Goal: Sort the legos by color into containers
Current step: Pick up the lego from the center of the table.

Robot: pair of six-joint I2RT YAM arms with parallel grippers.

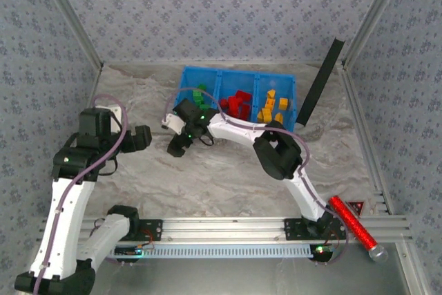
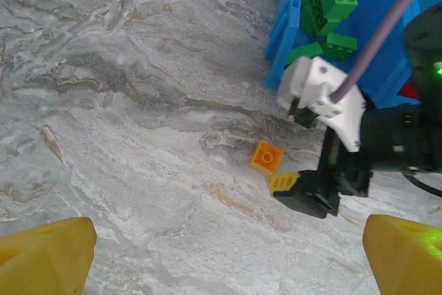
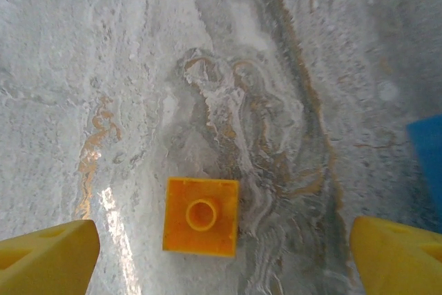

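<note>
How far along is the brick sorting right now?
Done: green plastic bricks, red bricks and orange-yellow bricks lie separated in the three compartments of the blue ribbed plastic tray. In hand: nothing gripped; the right tool stands open over one orange square brick on the marble-patterned table. The left tool is open, empty. Left: that brick, the only loose one seen, goes with the orange-yellow ones.

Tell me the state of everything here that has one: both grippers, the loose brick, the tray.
Bright blue ribbed plastic tray: upright, holding green, red and orange-yellow bricks in separate compartments.
Small orange plastic brick: loose on the marble-patterned table, upside down, outside the tray.
Right gripper: open, over the orange brick, not gripping it.
Left gripper: open, empty.
Red cylinder with silver tip: lying flat.
</note>
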